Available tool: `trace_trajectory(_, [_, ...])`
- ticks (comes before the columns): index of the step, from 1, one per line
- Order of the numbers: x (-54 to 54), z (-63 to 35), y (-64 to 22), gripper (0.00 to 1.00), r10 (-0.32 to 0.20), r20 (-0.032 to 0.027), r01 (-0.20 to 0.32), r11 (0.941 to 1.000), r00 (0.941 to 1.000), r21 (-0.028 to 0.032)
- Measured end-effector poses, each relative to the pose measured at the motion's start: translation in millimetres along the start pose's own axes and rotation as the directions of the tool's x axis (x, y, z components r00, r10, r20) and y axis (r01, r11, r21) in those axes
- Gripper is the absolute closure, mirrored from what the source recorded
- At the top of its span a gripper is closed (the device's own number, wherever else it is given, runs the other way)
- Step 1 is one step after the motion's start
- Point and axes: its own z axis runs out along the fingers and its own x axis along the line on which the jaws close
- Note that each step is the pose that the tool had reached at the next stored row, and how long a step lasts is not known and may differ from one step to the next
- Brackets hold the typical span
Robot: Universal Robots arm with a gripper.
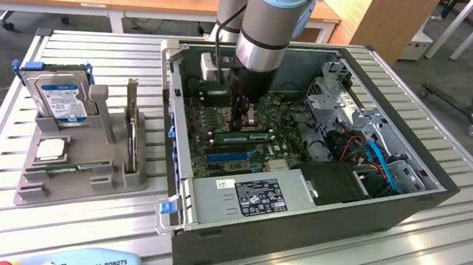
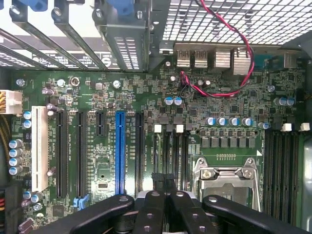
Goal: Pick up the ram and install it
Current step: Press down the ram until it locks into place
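Tool [image 2: 165, 181] pinched over motherboard [image 2: 107, 146]

We are seeing the computer case [image 1: 313, 215] lying open on the table [image 1: 77, 233], the parts stand [image 1: 72, 181] (drive [image 1: 58, 99] upright) sitting at the exterior view's left.

Green motherboard [image 2: 195, 97], blue slot [image 2: 120, 151]
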Motion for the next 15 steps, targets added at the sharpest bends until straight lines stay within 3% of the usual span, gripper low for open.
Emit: trace_trajectory(15, [1.7,3.6,-0.2,0.9,0.0,0.0,0.0,1.0,1.0,0.0])
